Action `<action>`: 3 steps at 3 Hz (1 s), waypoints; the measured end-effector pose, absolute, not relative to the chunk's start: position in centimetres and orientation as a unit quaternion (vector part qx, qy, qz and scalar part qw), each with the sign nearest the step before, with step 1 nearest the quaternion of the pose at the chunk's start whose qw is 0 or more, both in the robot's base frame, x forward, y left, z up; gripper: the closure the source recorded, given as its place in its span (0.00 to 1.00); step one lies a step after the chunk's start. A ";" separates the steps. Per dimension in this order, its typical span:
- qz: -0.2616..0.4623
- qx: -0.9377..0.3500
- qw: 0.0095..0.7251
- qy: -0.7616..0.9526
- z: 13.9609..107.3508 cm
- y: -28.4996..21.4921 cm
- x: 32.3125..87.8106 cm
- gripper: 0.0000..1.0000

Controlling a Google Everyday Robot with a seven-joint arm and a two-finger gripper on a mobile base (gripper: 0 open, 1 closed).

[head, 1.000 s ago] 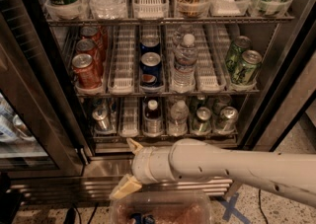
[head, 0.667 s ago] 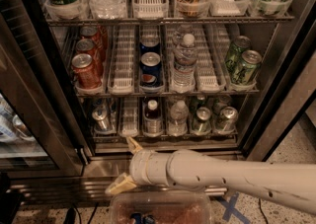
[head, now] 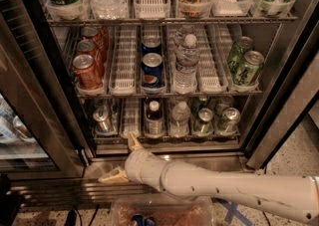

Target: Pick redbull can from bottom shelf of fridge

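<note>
The redbull can (head: pixel 103 119), slim and silver-grey, stands at the left of the bottom shelf (head: pixel 124 144) of the fridge (head: pixel 59 95), whose door is open. My gripper (head: pixel 123 159) is open and empty, in front of the shelf's steel lip, just below and right of the can and apart from it. One fingertip (head: pixel 133 141) reaches up to the lip; the other (head: pixel 112 176) hangs over the base grille. The white arm (head: pixel 224 190) comes in from the lower right.
On the bottom shelf, right of the can, stand a dark bottle (head: pixel 154 116), a water bottle (head: pixel 179 118) and two wider green-tinted cans (head: pixel 203 121). The rack above holds red cola cans (head: pixel 87 70), blue cans (head: pixel 152 68) and green cans (head: pixel 246 65). A clear plastic bin (head: pixel 164 212) sits below the arm.
The gripper has moved a little up and to the left, closer to the shelf's lip, still open. The cans have not moved.
</note>
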State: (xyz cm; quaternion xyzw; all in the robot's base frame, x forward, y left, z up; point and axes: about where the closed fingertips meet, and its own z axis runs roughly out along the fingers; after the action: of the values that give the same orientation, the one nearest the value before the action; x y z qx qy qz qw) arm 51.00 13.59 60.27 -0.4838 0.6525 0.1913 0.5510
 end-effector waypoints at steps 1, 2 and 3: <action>0.174 -0.462 0.571 0.656 60.2 13.7 52.0 0.00; 0.159 -0.434 0.583 0.668 59.9 13.3 52.7 0.00; 0.141 -0.391 0.602 0.682 60.0 12.7 53.9 0.00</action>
State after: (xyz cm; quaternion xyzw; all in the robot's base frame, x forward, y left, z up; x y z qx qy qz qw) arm 53.91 12.74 60.05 -0.3915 0.6816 0.1411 0.6018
